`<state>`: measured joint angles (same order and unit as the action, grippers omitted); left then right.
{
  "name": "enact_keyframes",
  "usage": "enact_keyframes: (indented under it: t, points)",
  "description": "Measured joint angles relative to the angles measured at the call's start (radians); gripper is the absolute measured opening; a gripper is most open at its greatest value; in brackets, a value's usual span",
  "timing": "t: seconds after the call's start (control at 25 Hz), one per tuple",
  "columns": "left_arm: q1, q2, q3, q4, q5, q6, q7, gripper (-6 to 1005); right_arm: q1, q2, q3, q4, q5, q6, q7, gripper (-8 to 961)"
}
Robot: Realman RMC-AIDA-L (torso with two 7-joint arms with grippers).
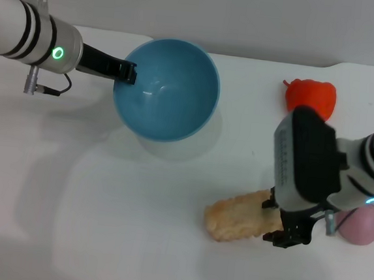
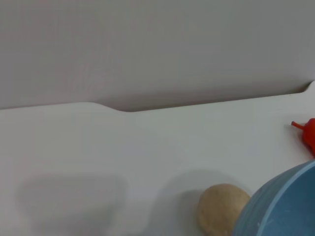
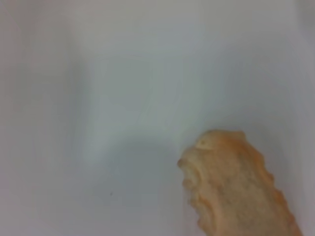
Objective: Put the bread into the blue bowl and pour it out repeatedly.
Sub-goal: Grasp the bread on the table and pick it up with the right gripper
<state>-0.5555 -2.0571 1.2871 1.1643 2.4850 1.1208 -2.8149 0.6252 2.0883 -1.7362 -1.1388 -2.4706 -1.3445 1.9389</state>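
Observation:
The blue bowl [image 1: 168,89] is empty and hangs tilted above the back of the white table, casting a shadow under it. My left gripper [image 1: 128,73] is shut on its left rim. A slice of the bowl's [image 2: 280,206] outer wall shows in the left wrist view. The bread [image 1: 236,216], an oblong tan loaf with crimped edges, lies on the table at the front right. My right gripper [image 1: 277,221] is down at the loaf's right end, straddling it. In the right wrist view the bread [image 3: 236,187] fills the near corner.
A red toy fruit [image 1: 312,95] sits at the back right, and a pink round toy [image 1: 363,224] lies just right of my right wrist. A small beige ball [image 2: 221,209] rests on the table beside the bowl. The table's back edge meets a grey wall.

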Motion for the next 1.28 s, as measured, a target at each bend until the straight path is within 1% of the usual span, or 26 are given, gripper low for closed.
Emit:
enact_keyframes:
  t: [0.32, 0.52, 0.8, 0.96, 1.04, 1.16, 1.28]
  points:
    - [0.002, 0.0, 0.0, -0.004, 0.0, -0.001, 0.0, 22, 0.006, 0.001, -0.098, 0.045, -0.008, 0.114, 0.001, 523]
    - [0.001, -0.001, 0.0, -0.004, 0.0, -0.001, 0.0, 23, 0.006, 0.003, -0.182, 0.085, -0.009, 0.252, 0.032, 518]
    - [0.001, -0.002, 0.0, -0.003, 0.0, -0.001, 0.0, 24, 0.007, 0.002, -0.176, 0.092, -0.011, 0.263, 0.047, 510]
    - [0.001, -0.001, 0.0, -0.003, -0.001, -0.001, 0.0, 25, -0.001, 0.001, -0.128, 0.089, -0.006, 0.26, 0.096, 400]
    - [0.001, -0.001, 0.0, -0.003, -0.002, -0.001, 0.0, 25, -0.007, -0.001, -0.076, 0.088, 0.003, 0.256, 0.126, 345]
    - [-0.002, 0.0, 0.0, -0.003, -0.002, 0.005, 0.0, 25, -0.025, -0.006, 0.029, 0.087, 0.059, 0.223, 0.138, 315]
    - [-0.002, 0.0, 0.0, -0.003, -0.002, 0.008, 0.0, 26, -0.059, -0.01, 0.164, 0.082, 0.164, 0.15, 0.107, 291]
